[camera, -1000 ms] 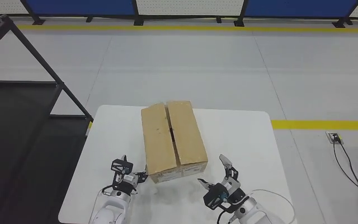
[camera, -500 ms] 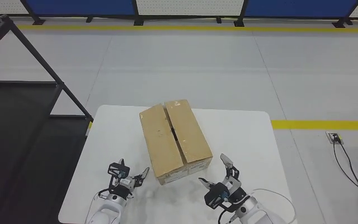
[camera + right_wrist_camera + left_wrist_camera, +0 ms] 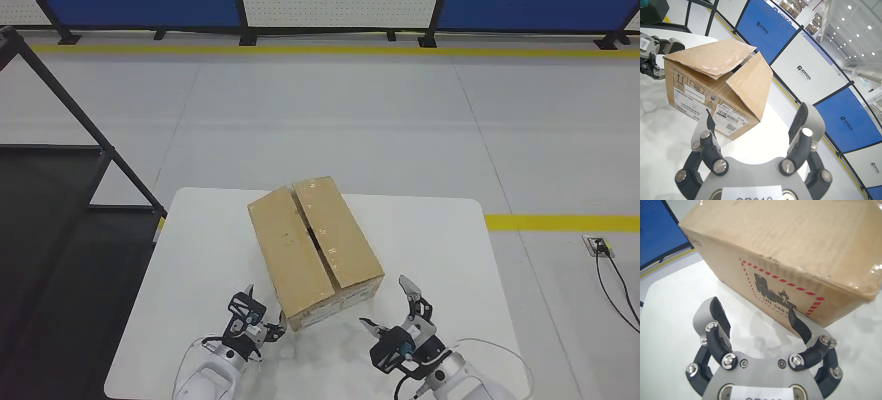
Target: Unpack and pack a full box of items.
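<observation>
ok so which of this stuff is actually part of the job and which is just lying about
Part of the job: cardboard box, flaps partly lifted; left gripper and right gripper, both open near it; white table.
Just around: black metal frame, floor cable, yellow floor line, partition panels.

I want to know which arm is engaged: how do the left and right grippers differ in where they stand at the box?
The left gripper sits at the side of the box, one fingertip seemingly touching it. The right gripper stands clear of the box, off its labelled end. Both are open and empty.
</observation>
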Controlling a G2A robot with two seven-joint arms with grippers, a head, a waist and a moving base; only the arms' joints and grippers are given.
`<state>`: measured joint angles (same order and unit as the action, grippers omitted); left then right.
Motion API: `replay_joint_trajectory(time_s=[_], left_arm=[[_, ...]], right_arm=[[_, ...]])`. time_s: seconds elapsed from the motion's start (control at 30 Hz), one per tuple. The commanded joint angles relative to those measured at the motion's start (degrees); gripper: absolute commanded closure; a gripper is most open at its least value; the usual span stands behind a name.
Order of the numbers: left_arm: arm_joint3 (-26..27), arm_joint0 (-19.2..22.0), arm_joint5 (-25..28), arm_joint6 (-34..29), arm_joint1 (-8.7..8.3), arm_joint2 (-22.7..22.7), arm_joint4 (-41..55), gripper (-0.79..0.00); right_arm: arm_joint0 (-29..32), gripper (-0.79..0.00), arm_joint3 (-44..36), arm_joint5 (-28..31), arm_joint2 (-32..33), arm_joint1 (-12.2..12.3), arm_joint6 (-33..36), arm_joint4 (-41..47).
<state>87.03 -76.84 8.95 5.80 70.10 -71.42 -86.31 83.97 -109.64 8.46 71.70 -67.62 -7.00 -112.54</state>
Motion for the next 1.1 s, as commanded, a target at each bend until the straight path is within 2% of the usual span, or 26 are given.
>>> replay_joint_trajectory(time_s=[0.0, 0.87, 0.97, 1.07], left_arm=[[0.02, 0.29, 0.17, -0.12, 0.11, 0.81, -0.69, -0.785], [-1.08, 5.91, 3.78, -1.08, 2.19, 11.78, -5.92, -0.785], [-0.69, 5.87, 3.84, -0.32, 2.29, 11.62, -4.84, -0.785], [1.11, 4.25, 3.79, 1.04, 1.87, 9.21, -3.55, -0.785]], right_arm=[[0.34, -0.785, -0.02, -0.17, 0.19, 0.01, -0.24, 0.03], [5.35, -0.785, -0.56, -4.63, 4.25, 0.09, -4.25, 2.49], [5.72, -0.785, -0.84, -4.57, 4.77, 0.12, -4.57, 2.68], [5.66, -0.785, -0.99, -4.12, 5.10, 0.14, -4.62, 2.91]])
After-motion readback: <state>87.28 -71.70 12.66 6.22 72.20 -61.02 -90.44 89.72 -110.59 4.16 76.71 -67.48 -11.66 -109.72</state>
